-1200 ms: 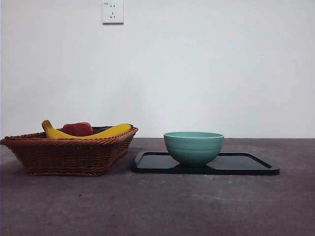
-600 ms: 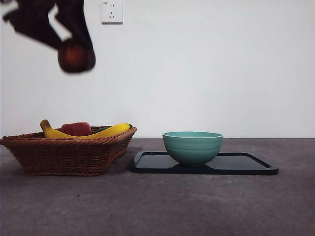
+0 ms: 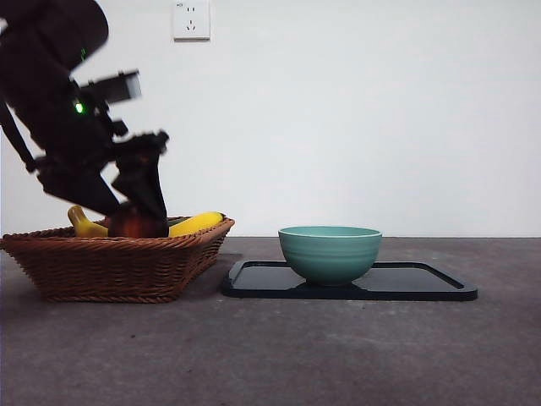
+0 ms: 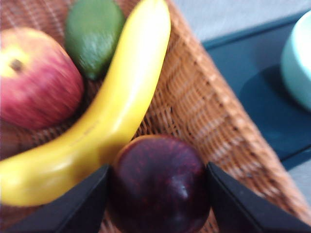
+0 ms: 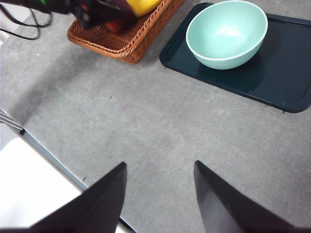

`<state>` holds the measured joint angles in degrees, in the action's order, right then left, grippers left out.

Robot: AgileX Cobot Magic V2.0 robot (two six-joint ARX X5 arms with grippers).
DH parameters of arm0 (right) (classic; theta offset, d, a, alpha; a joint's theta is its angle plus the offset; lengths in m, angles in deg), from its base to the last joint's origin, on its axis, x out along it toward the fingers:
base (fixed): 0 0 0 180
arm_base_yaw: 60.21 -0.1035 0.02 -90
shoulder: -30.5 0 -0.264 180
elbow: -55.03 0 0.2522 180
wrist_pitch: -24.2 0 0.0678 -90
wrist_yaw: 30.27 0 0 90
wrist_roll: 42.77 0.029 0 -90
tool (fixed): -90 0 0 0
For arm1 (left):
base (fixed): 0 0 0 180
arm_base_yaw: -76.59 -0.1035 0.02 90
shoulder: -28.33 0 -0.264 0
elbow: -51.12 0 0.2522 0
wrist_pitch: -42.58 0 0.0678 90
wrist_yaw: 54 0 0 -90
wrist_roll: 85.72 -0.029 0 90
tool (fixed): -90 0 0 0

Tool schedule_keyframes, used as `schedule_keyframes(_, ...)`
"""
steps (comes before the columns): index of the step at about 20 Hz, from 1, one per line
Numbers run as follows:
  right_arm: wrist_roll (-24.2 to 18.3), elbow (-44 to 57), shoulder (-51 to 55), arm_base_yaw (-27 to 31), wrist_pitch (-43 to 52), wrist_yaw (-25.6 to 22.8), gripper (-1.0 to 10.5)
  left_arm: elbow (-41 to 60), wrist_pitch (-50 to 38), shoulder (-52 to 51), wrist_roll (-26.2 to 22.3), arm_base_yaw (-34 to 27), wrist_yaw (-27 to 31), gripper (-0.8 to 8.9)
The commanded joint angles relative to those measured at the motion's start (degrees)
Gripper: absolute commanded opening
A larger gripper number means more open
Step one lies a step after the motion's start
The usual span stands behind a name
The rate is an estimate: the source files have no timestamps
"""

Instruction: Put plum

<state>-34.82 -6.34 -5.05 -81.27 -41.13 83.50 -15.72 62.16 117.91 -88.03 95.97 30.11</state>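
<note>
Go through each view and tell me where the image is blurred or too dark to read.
Front view: the left gripper and its arm are a black silhouette over the basket, the plum barely visible. Left wrist view: soft and blurred overall. Right wrist view: sharp on the bowl.

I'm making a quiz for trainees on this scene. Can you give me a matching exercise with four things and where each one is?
Things:
1. plum
2. bowl
3. banana
4. right tool

Places:
A. on the dark tray
B. above bare table, holding nothing
C. between the left tool jaws, low in the basket
D. lying in the basket beside the red apple

Pairs: 1-C, 2-A, 3-D, 4-B
</note>
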Motion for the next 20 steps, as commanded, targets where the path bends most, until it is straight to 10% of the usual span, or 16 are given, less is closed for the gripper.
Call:
schedule_keyframes(1,0.44,-0.39,-0.28,-0.31,0.66,-0.22,2.2,-0.44,-1.86,3.02,-0.68,0.17,0.07,2.71)
schedule_keyframes(20,0.39,-0.39,-0.28,-0.31,1.01,-0.22,2.2,-0.57,1.2,-6.69,0.44,0.39,-0.13,4.18)
